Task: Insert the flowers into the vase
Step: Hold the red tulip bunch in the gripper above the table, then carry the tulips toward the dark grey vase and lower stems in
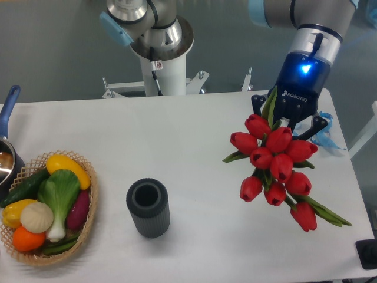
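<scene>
Tulips (275, 168): red bunch, green stems and leaves, at about 3 o'clock in my view, lifted over the white tabletop (177, 135). Stems run up into the pincer (287, 121), which I read as clamped on the tulips; its black fingers flank the stems just above the top blooms. Blooms hang down and toward 5 o'clock, the lowest one near the tabletop's right edge. Vase (148, 207): dark grey, ribbed, upright, round mouth unobstructed, at about 8 o'clock from the bunch and well apart from it. Wicker basket (26, 252) of toy vegetables sits at 8 o'clock near the left edge. Blue-handled pot (8, 118) at 9 o'clock, partly cut off by the frame.
</scene>
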